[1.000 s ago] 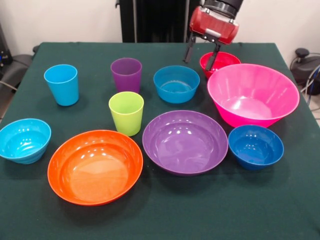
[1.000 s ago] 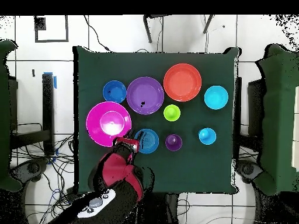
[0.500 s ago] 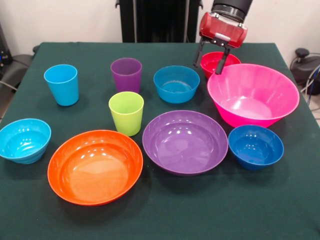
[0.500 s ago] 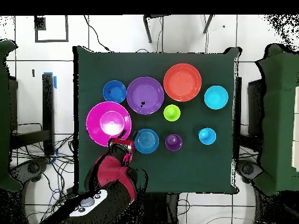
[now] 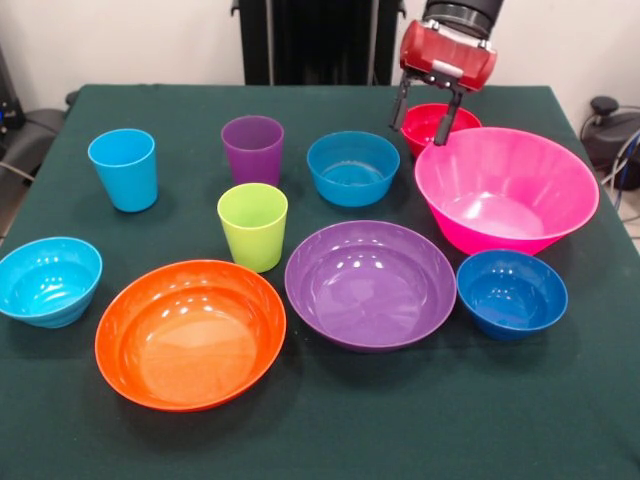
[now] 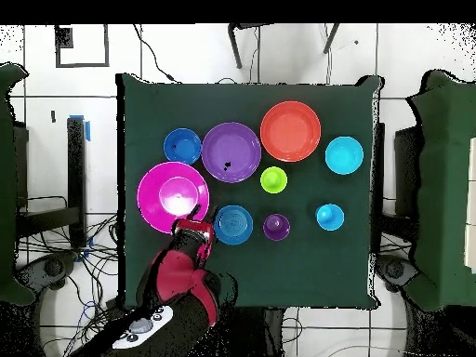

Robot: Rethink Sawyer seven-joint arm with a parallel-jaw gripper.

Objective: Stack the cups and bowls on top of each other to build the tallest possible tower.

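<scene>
My gripper (image 5: 423,118) is open at the far right, one finger outside the left rim of the small red bowl (image 5: 446,116), the other over its inside. Overhead, the gripper (image 6: 195,226) covers that bowl. All pieces stand singly and no tower shows. The light blue cup (image 5: 123,168), purple cup (image 5: 252,148) and lime green cup (image 5: 252,225) are upright on the left. A blue bowl (image 5: 352,167) sits just left of the gripper. The big pink bowl (image 5: 505,188) is right in front of the red one.
Nearer the front lie the dark blue bowl (image 5: 511,292), wide purple bowl (image 5: 370,283), wide orange bowl (image 5: 190,332) and cyan bowl (image 5: 48,280). The pink bowl's tall rim (image 6: 173,197) stands close beside the gripper. Green cloth covers the table (image 5: 330,430).
The gripper has shifted right in the front view, from between the blue and red bowls to the red bowl's left rim. It stays open. No piece has moved.
</scene>
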